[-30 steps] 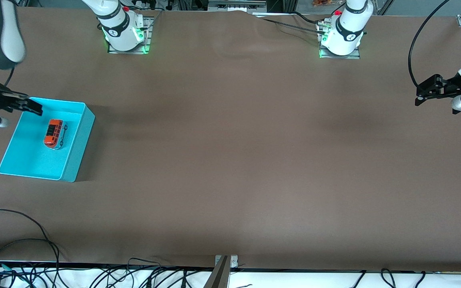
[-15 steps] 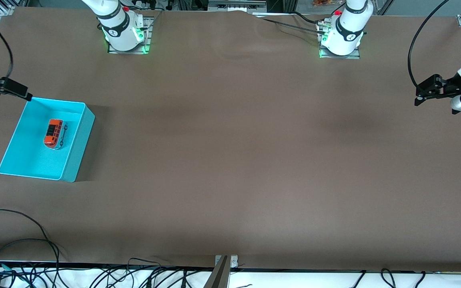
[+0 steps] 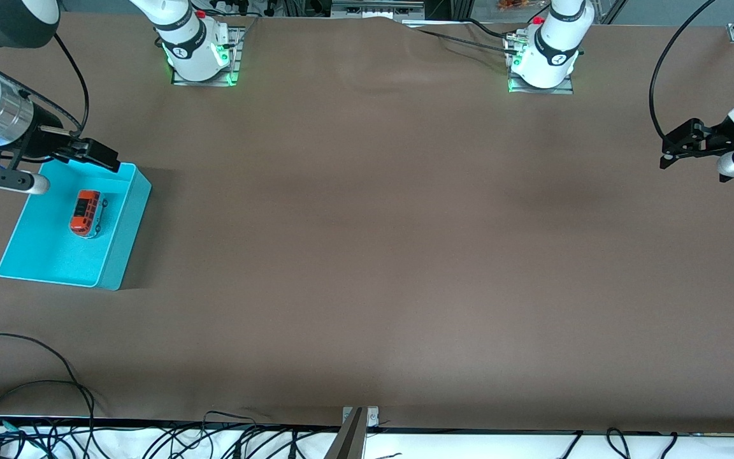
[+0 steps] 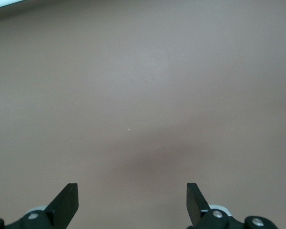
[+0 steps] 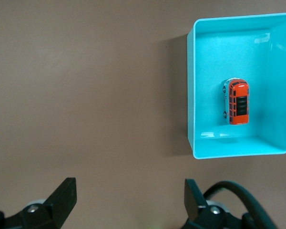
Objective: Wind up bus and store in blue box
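Note:
The orange-red bus point(image 3: 85, 213) stands on its wheels inside the blue box point(image 3: 48, 252), at the right arm's end of the table. My right gripper point(image 3: 100, 155) hangs open and empty in the air over the box's wall nearest the robot bases. In the right wrist view the bus point(image 5: 239, 101) lies in the box point(image 5: 214, 67), well apart from the open right gripper point(image 5: 128, 195), which has only brown table between its fingers. My left gripper point(image 3: 668, 153) waits open over bare table at the left arm's end; the left wrist view shows the gripper point(image 4: 132, 198) empty.
The brown table cover point(image 3: 373, 242) stretches wide between the box and the left arm. Both arm bases point(image 3: 201, 57) point(image 3: 542, 64) stand along the edge farthest from the front camera. Loose cables point(image 3: 35, 382) and a metal bracket point(image 3: 357, 421) lie at the edge nearest it.
The right gripper swung off toward the table's end, then came back over the box's wall nearest the bases. The bus, the box and the left arm have not moved.

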